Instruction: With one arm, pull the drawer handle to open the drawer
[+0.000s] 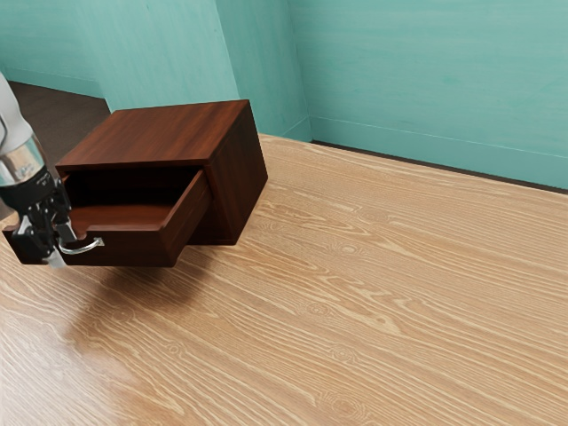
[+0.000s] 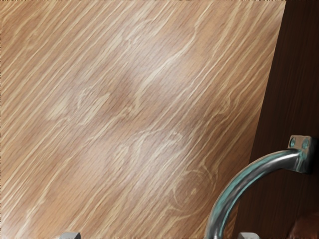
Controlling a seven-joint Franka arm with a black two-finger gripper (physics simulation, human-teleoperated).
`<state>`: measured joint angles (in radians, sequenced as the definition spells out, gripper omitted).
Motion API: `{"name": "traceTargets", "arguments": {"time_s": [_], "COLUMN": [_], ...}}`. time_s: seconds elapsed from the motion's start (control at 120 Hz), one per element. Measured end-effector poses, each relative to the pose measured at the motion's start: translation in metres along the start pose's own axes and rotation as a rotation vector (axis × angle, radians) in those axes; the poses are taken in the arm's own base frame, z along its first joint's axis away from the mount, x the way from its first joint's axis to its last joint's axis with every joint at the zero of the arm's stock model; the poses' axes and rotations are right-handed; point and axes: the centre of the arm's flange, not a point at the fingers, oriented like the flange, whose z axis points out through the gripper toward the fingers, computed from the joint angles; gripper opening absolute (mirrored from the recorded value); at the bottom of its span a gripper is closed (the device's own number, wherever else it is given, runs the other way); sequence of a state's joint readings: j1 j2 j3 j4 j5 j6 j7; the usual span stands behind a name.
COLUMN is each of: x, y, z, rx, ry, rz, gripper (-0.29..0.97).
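Table (image 1: 382,302) w/ pale woodgrain (teal walls (image 1: 426,62)), drawer (image 1: 133,250) open.

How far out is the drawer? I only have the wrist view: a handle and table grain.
Observer: The drawer is partly out of its cabinet, and the opening above it is dark.
Operator: Where is the end effector?
Observer: The end effector is at the handle on the drawer's front, at the exterior view's left edge.
Operator: What is the cabinet standing on?
Observer: The wooden table, by a teal wall.
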<state>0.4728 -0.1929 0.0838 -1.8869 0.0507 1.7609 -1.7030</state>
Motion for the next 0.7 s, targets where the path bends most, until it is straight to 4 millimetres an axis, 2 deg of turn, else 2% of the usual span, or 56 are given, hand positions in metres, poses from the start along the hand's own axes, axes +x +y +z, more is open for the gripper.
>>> {"name": "traceTargets", "arguments": {"time_s": [0.2,0.4,0.483,0.617,0.7], "x": [-0.005,-0.023,-0.048,-0.109,-0.145], "y": [0.000,-0.001,-0.005,-0.021,-0.034], "z": [-0.008,-0.034,-0.050,-0.068,-0.077], "rx": [-0.003,-0.036,-0.062,-0.090,-0.105], "ry": [0.002,0.000,-0.008,-0.027,-0.041], "rz": [0.012,0.046,0.096,0.218,0.290], "gripper": [0.25,0.20,0.21,0.24,0.31]}}
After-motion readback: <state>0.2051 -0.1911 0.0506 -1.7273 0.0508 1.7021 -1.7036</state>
